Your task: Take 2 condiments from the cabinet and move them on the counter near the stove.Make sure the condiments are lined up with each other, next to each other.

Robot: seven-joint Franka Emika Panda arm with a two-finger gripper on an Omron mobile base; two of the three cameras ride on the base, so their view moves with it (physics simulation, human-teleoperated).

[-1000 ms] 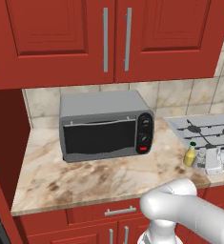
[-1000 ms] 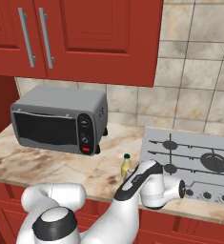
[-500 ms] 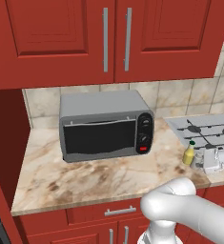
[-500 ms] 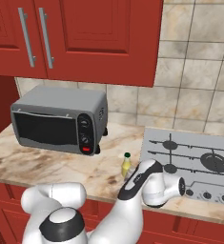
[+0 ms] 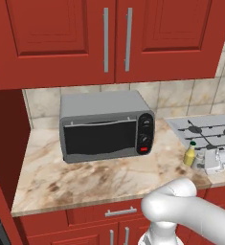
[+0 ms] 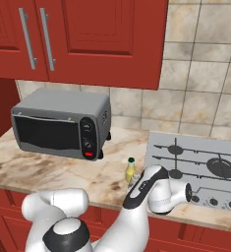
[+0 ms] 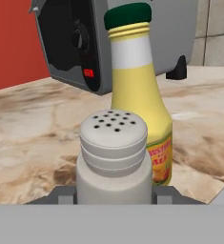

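We have the end effector (image 7: 113,198) closed on the shaker (image 7: 112,157) low over the bench (image 5: 109,177) beside the stove (image 6: 200,162), just beside the bottle (image 7: 137,95), so a careless release or retreat could nudge the bottle over or break the line.

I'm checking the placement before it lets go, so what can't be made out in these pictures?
- Shaker base, hand view: cut off by the bottom edge, so whether it rests on the counter is unclear.
- Shaker, right base view: partly hidden behind the arm; just a bit shows beside the yellow bottle.
- Stove, left base view: cut off by the right edge.
- Bottle label, hand view: print too blurred to read.
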